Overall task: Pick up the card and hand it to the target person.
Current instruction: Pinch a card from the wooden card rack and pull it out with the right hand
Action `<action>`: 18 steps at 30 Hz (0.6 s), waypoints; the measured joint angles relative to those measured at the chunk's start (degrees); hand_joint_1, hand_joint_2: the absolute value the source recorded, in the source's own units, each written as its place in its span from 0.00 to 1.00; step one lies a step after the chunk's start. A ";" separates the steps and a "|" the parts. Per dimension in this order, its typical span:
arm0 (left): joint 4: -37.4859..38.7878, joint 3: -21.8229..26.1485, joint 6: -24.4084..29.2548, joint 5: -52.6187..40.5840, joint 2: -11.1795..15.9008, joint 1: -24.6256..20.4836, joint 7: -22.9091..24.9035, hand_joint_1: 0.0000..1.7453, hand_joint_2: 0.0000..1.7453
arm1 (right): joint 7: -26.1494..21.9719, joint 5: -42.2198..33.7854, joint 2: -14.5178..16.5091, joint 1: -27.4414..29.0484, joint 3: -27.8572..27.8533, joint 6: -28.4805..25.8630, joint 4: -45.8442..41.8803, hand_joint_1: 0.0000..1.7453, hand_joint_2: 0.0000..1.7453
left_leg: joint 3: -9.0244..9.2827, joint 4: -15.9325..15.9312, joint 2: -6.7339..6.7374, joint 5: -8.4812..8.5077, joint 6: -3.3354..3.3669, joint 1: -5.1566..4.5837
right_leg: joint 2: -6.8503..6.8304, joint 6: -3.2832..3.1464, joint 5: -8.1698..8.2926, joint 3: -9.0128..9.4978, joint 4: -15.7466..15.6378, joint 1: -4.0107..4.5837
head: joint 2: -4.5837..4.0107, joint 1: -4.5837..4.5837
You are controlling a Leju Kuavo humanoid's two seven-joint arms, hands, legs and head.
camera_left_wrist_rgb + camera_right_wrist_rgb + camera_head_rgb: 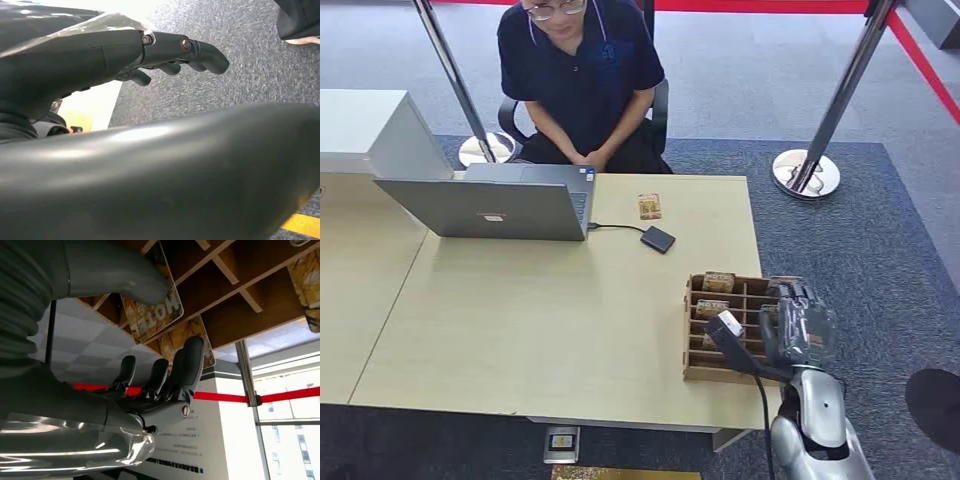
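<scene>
A wooden card rack point(712, 375) stands at the table's right front corner, with several yellow-brown hotel cards point(718, 282) in its slots. My right hand point(799, 325) is at the rack's right side. In the right wrist view its thumb point(124, 275) lies against the face of a card marked HOTEL point(154, 317). The dark fingers point(188, 365) stay spread on the other side, close to a second card point(186, 340), with no clear pinch. The left hand point(113, 55) hangs over carpet, fingers stretched out and holding nothing. A person point(584, 80) sits behind the table's far edge.
One more card point(649, 206) lies flat on the table near the person, beside a small black device point(657, 239) cabled to an open grey laptop point(493, 205). Two stanchion posts with red tape stand behind, one with its base point(807, 172) at the right.
</scene>
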 joint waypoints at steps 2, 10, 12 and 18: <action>0.00 0.00 0.00 -0.03 0.00 0.00 0.00 0.00 0.00 | 0.00 0.00 0.04 0.01 0.00 0.04 0.13 0.48 1.00 | 0.00 0.00 0.00 0.00 0.00 0.00 | 0.00 0.00 0.00 0.00 0.00 0.00 | 0.00 0.00; 0.00 -0.06 0.00 -0.46 0.00 0.00 -0.16 0.00 0.00 | 0.00 -0.16 0.08 0.46 -0.30 0.00 0.50 0.52 1.00 | 0.01 0.00 0.00 0.00 0.00 0.00 | 0.00 0.00 0.00 0.00 0.00 0.00 | 0.00 0.01; 0.00 -0.14 0.00 -0.54 0.00 0.00 -0.39 0.00 0.00 | 0.00 -0.16 0.08 0.74 -0.37 -0.01 0.45 0.56 1.00 | 0.02 0.00 0.00 0.00 0.00 0.00 | 0.00 0.00 0.00 0.00 0.00 0.00 | 0.00 0.01; 0.00 -0.34 0.00 -0.48 0.00 0.01 -0.83 0.00 0.00 | 0.08 -0.19 0.08 1.17 -0.76 0.32 0.29 0.79 1.00 | 0.04 0.00 0.00 0.00 0.00 0.00 | 0.00 0.00 0.00 0.03 0.00 0.00 | 0.00 0.00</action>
